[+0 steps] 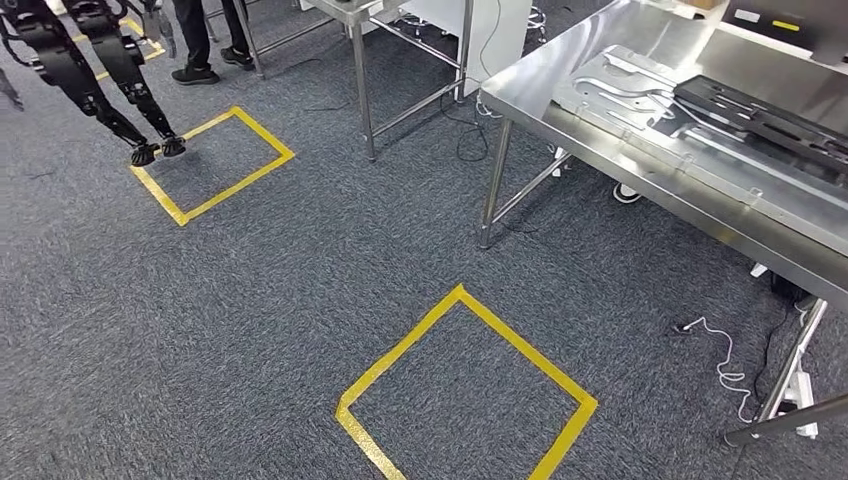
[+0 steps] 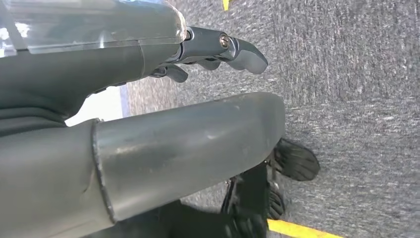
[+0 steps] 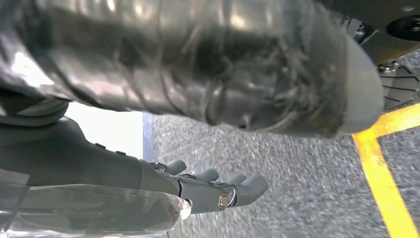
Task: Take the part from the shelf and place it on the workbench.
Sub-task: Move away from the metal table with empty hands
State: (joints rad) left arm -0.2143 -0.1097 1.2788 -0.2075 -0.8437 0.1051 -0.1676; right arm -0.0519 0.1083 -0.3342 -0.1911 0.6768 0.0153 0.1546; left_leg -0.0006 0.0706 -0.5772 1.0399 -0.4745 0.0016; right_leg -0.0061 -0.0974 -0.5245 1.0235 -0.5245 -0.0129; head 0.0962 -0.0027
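Observation:
The steel workbench (image 1: 585,55) stands at the right of the head view. On it lie a silver sheet-metal part (image 1: 618,90) and a black flat part (image 1: 762,115) beside it. My left hand (image 2: 163,104) hangs over the grey carpet, its fingers (image 2: 233,48) stretched out and apart from the thick thumb, with nothing in it. My right hand (image 3: 198,129) hangs the same way, fingers (image 3: 225,191) straight and apart from the thumb, holding nothing.
Yellow tape squares mark the carpet ahead (image 1: 465,385) and at far left (image 1: 212,165). Another robot's black legs (image 1: 100,75) and a person's legs (image 1: 205,40) stand at the far left. A second steel table (image 1: 365,70) stands behind. Cables (image 1: 722,355) trail under the workbench.

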